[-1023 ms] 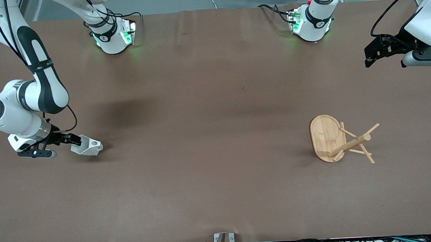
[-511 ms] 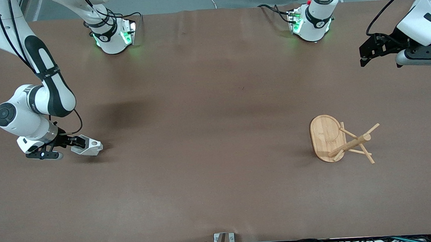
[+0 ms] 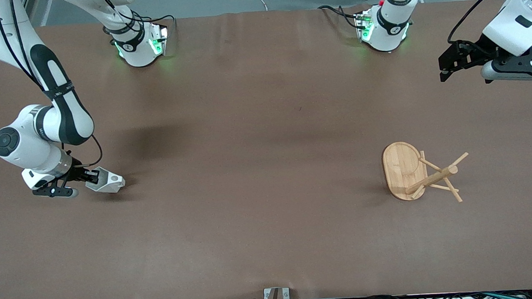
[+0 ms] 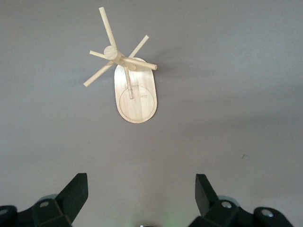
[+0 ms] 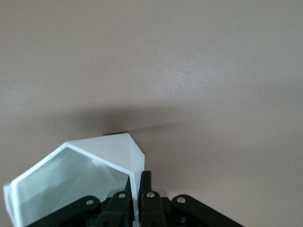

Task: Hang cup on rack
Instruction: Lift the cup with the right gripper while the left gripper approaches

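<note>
My right gripper (image 3: 93,177), low at the right arm's end, pinches the cup (image 3: 108,181) wall. My left gripper (image 3: 444,68) hangs spread above the table (image 3: 270,240), rack (image 3: 406,171) well apart.

Both arms: glossy white shells, black joint bands, black cables; green lights at bases (left base also red button). Black hands.

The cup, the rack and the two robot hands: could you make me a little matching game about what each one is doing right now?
Things:
1. cup
2. rack
3. left hand
4. right hand

States:
A. open, up over the table
B. shut on the cup's wall
C. white, on the table at the right arm's end
D. bamboo, standing at the left arm's end

Pairs: 1-C, 2-D, 3-A, 4-B
</note>
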Controlling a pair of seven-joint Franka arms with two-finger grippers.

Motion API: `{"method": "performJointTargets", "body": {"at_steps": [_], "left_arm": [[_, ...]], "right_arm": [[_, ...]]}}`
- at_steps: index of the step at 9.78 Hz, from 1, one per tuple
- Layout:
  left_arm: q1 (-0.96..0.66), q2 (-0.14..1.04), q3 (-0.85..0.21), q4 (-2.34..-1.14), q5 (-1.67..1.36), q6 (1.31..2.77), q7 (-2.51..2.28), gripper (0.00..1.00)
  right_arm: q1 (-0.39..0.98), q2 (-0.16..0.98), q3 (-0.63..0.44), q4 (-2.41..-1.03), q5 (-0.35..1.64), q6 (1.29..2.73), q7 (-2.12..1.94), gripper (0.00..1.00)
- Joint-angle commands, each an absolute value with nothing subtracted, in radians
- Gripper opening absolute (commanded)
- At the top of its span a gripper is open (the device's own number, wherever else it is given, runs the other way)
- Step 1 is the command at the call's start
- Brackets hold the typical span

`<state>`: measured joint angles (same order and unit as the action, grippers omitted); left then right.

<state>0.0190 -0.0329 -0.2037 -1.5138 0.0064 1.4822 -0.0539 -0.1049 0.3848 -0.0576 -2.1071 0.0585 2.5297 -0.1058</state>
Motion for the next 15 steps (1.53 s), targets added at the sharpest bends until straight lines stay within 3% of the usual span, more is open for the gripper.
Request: {"method": "performJointTargets", "body": {"at_steps": [1, 4, 6, 10, 12, 15], "left_arm": [[0.015, -0.014, -0.206, -1.519, -0.011, 1.470, -0.035, 1.00], [0.014, -0.014, -0.206, -1.516, -0.011, 1.471, -0.035, 1.00], [0.012, -0.012, -0.206, -1.516, -0.011, 1.476, -0.035, 1.00], [-0.015, -0.006, -0.215, -1.519, -0.141, 1.486, 0.137, 1.00], [-0.121, 0.011, -0.242, -1.516, -0.150, 1.493, 0.270, 1.00], [-0.282, 0.050, -0.307, -1.513, -0.190, 1.626, 0.281, 1.00]], "right_arm": [[-0.101, 0.356, -0.052, -2.099, 0.071, 2.457, -0.112, 0.00], [-0.080, 0.229, -0.022, -1.937, 0.119, 2.117, -0.106, 0.00], [-0.077, 0.227, -0.008, -1.782, 0.329, 1.885, -0.106, 0.01], [-0.057, 0.192, 0.087, -1.779, 0.677, 1.861, -0.110, 0.00], [-0.049, 0.192, 0.162, -1.816, 0.875, 1.891, -0.115, 0.00], [-0.048, 0.199, 0.279, -1.854, 1.101, 1.924, -0.216, 0.00]]}}
